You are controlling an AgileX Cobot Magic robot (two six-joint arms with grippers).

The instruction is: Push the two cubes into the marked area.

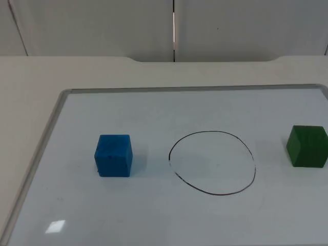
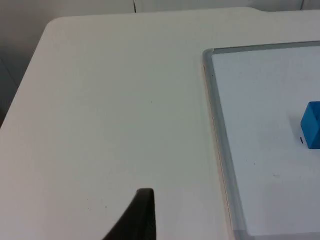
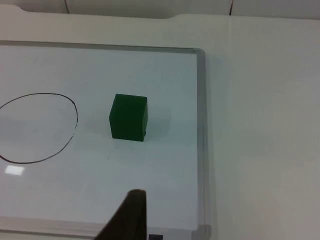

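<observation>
A blue cube (image 1: 113,155) sits on the whiteboard, left of a hand-drawn black oval (image 1: 212,162). A green cube (image 1: 307,146) sits right of the oval, near the board's right side. Both cubes lie outside the line. My left gripper (image 2: 142,215) hovers over bare table beside the board's left frame, well away from the blue cube (image 2: 312,131). My right gripper (image 3: 132,215) hangs above the board's edge, a good distance short of the green cube (image 3: 128,117), with the oval (image 3: 37,127) off to one side. Neither gripper touches anything.
The whiteboard's raised metal frame (image 1: 51,123) runs around the work surface. White table (image 2: 110,110) surrounds it, and a grey partition wall (image 1: 102,25) stands behind. Open board lies between each cube and the oval.
</observation>
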